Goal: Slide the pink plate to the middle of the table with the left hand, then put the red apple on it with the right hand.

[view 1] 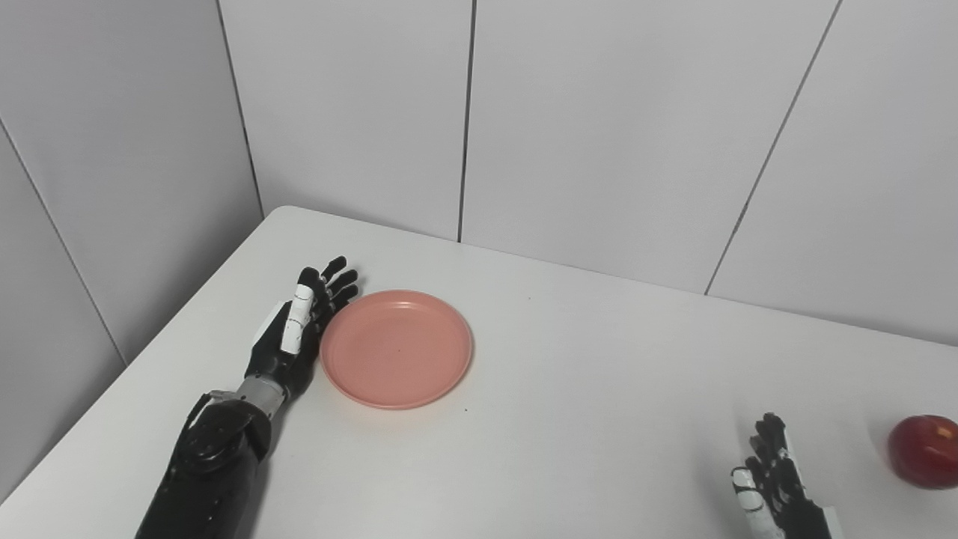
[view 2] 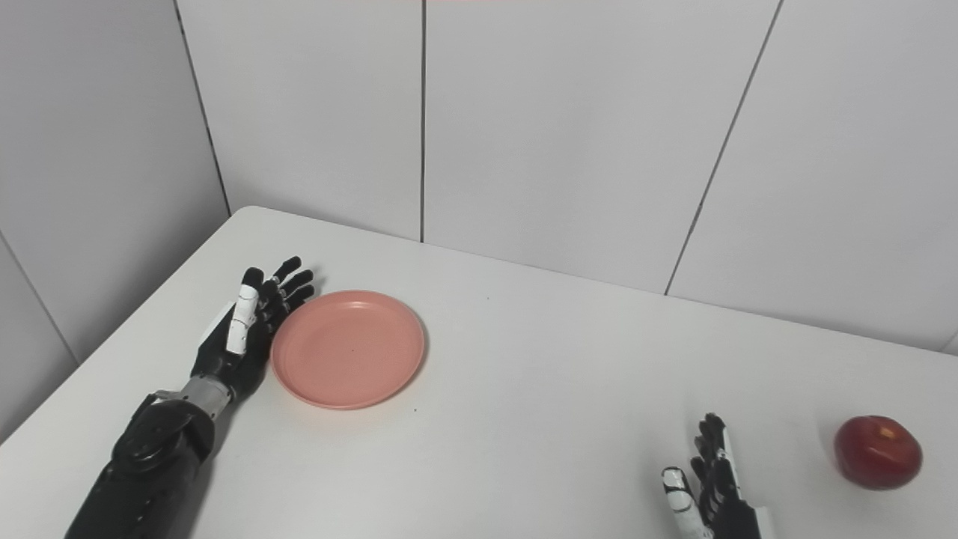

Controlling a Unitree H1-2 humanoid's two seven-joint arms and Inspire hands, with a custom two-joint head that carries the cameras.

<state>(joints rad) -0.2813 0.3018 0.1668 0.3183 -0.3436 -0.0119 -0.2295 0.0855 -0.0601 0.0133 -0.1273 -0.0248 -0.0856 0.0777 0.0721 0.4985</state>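
Note:
A round pink plate [view 1: 397, 348] lies flat on the white table [view 1: 584, 389], left of its middle. My left hand [view 1: 299, 322] is open, fingers stretched out, its palm side against the plate's left rim. The red apple [view 1: 924, 451] rests near the table's right front, at the picture's right edge. My right hand [view 1: 775, 483] stands open at the bottom, a short way left of the apple and not touching it. In the right eye view the plate [view 2: 348, 348], the apple [view 2: 877, 452], left hand [view 2: 247, 326] and right hand [view 2: 711, 486] stand the same.
Grey panelled walls [view 1: 599, 127] close the table at the back and on the left. The table's left edge runs close beside my left forearm [view 1: 213, 457]. Bare white tabletop lies between the plate and my right hand.

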